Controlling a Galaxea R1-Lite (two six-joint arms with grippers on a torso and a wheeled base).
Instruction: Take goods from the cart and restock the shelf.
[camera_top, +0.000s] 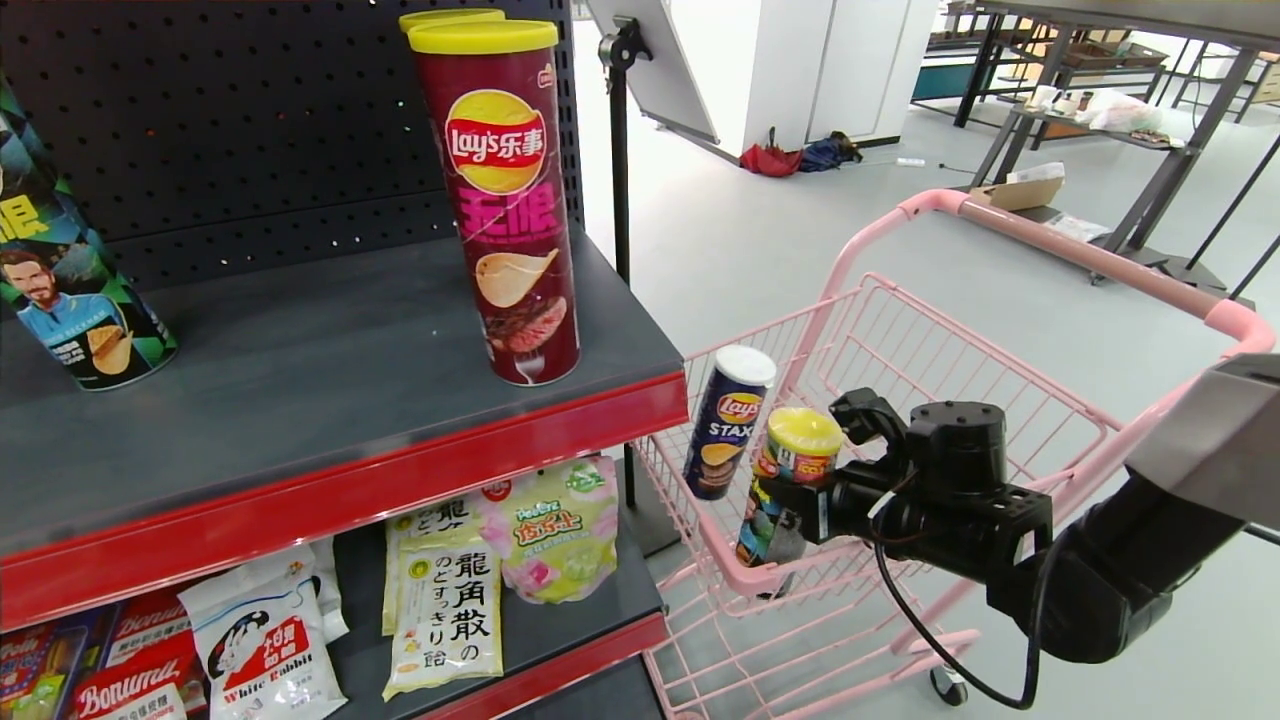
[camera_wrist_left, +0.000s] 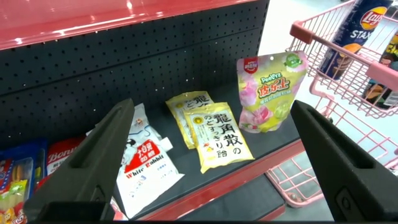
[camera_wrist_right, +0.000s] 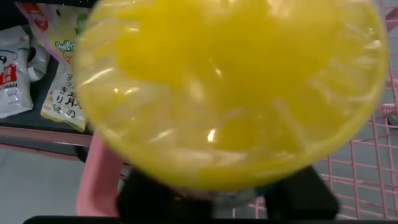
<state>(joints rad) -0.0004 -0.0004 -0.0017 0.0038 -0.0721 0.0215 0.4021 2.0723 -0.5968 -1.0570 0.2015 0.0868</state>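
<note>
Top shelf (camera_top: 300, 400), from the left: one green can (camera_top: 70, 290) stands upright. Further right stand two maroon cans with yellow lids, one (camera_top: 505, 200) right behind the other (camera_top: 450, 17).

Lower shelf (camera_top: 560, 640), from the left: red packets (camera_top: 130, 660), too crowded to count, then two overlapping white bags (camera_top: 265, 640). Next come two overlapping yellow packets (camera_top: 450, 600) and one green-and-pink pouch (camera_top: 555, 530). The left gripper (camera_wrist_left: 211, 155) faces this shelf with its fingers spread wide and nothing between them.

To the right is one pink cart (camera_top: 1000, 230). Inside it stands one blue can (camera_top: 728, 420), leaning slightly. Beside that is one yellow-lidded can (camera_top: 803, 432), tilted at the cart's near rim. The right gripper (camera_top: 820, 455) pinches this can by its side. The right wrist view sees its lid (camera_wrist_right: 230, 87) very close.
</note>
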